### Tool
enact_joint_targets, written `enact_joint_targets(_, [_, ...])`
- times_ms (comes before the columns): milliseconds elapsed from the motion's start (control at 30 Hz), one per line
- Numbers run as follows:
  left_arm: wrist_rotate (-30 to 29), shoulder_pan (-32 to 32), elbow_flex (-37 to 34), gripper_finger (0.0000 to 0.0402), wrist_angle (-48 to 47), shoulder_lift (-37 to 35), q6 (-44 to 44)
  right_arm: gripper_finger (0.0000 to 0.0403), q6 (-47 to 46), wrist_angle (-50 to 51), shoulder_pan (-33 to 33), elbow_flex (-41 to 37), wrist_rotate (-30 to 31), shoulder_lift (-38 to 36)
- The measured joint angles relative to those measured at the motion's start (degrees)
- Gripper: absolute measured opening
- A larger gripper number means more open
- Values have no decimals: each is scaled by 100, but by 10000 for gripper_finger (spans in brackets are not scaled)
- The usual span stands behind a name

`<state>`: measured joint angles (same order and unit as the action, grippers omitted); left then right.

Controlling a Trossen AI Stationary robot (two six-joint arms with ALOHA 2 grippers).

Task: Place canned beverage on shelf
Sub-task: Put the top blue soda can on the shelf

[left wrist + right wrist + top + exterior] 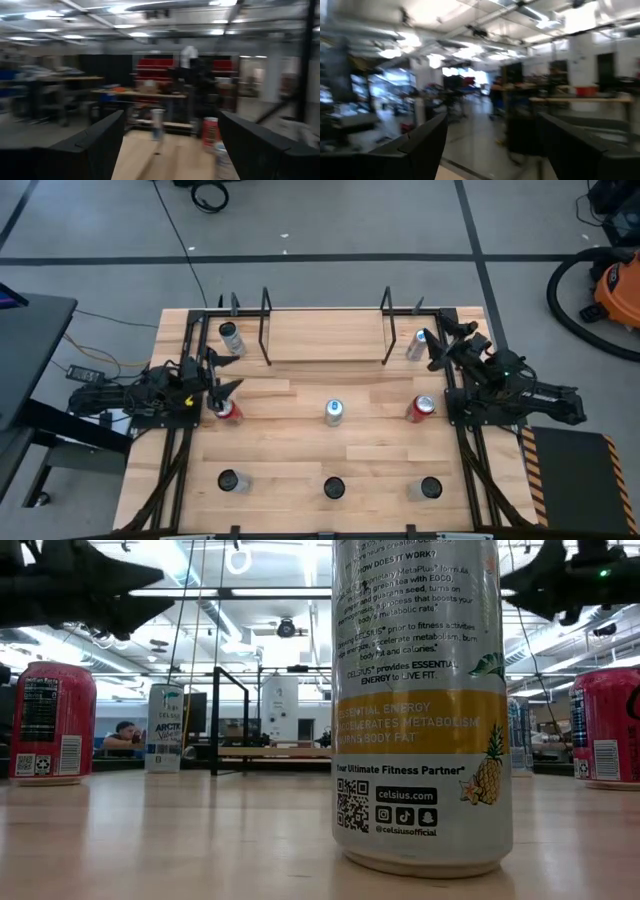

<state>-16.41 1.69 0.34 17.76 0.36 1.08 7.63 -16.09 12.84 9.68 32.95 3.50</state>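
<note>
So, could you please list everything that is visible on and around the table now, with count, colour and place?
shelf: one, light wood with black rod frames, far middle of the table.
silver cans: two, one left of the shelf, one right of it.
red cans: two, one left, one right, middle row.
blue-topped can: one, table centre.
dark-topped cans: three, near row.
vacuum cleaner: one, orange, floor at right.
left hand: open, above the left red can.
right hand: open, beside the right silver can.

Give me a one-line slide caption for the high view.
Empty shelf at the table's far edge, eight cans standing off it, both open grippers, left and right, holding nothing.
</note>
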Motion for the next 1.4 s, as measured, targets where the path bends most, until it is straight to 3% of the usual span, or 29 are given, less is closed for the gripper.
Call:
enact_joint_targets(167, [-690, 1, 2, 321, 238, 0, -24, 313, 9, 672, 0, 218, 926, 271])
enact_joint_targets(767, [-805, 8, 2, 321, 1388, 0, 264, 313, -56, 818, -325, 374, 2575, 1348])
enact_joint_targets(967, [-812, 15, 2, 321, 1585, 2, 379, 313, 203, 1147, -637, 1380, 2665, 1628])
enact_joint_targets(1233, [-810, 15, 2, 321, 1588, 0, 564, 313, 270, 2964, -874, 3213, 3424, 2170])
enact_joint_targets(1400, [-810, 15, 2, 321, 1589, 0, 566, 313, -717, 4403, -876, 4240, 3376, 2362])
